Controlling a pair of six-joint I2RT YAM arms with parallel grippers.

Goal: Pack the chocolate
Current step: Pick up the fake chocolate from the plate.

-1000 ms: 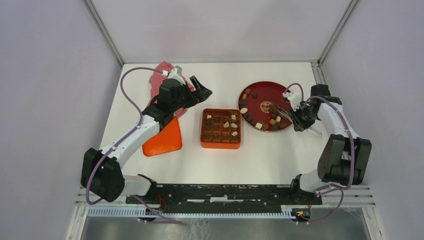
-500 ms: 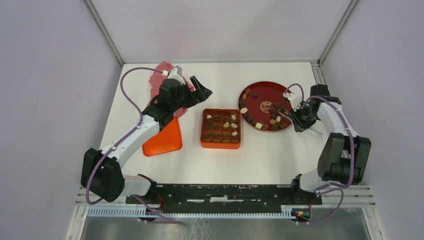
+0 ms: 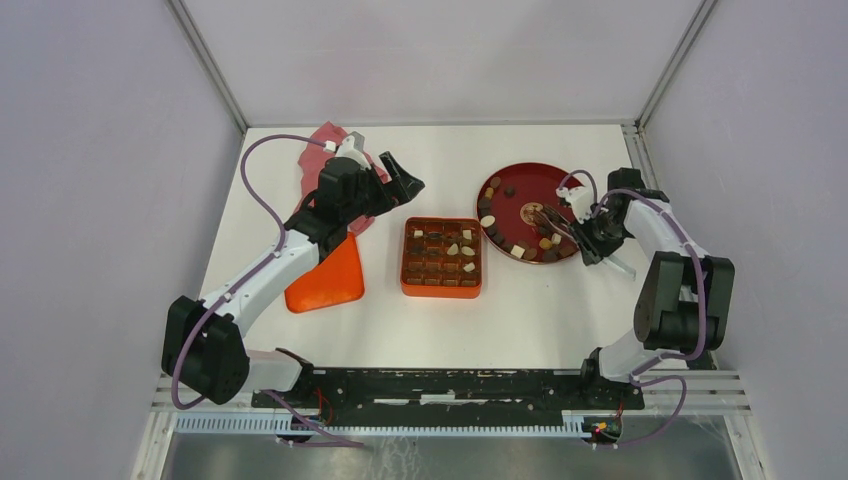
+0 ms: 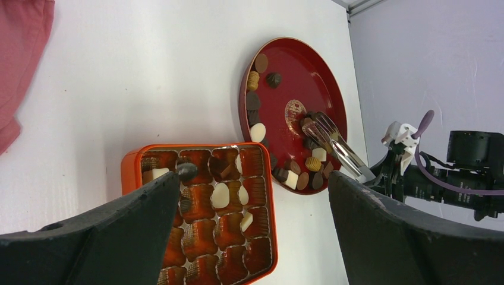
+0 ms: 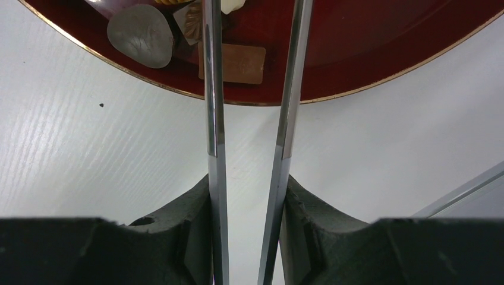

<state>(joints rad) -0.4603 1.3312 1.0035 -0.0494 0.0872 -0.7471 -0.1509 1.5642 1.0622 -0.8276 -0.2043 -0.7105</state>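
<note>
Slim silver metal tongs (image 5: 213, 119) run between the black jaws of the right gripper (image 5: 248, 190). Ahead of them is a dark red round plate (image 5: 368, 47), gold-rimmed, with what looks like a gold emblem (image 4: 295, 109). The bite-sized chocolate pieces (image 4: 257, 132) are dark brown, light brown and cream-white. The worktop (image 5: 89, 148) is white, and the square gridded box (image 3: 441, 291) is orange.

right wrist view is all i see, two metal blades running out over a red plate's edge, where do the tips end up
Observer: The tongs reach the plate near its middle, tips beside its gold emblem; whether they grip anything I cannot tell.
Operator: any chocolates left on it
Observer: Yes, chocolates line its left and near rim.
Operator: and the box
Observer: The orange box sits left of the plate, right up against it, with some cells filled.
</note>
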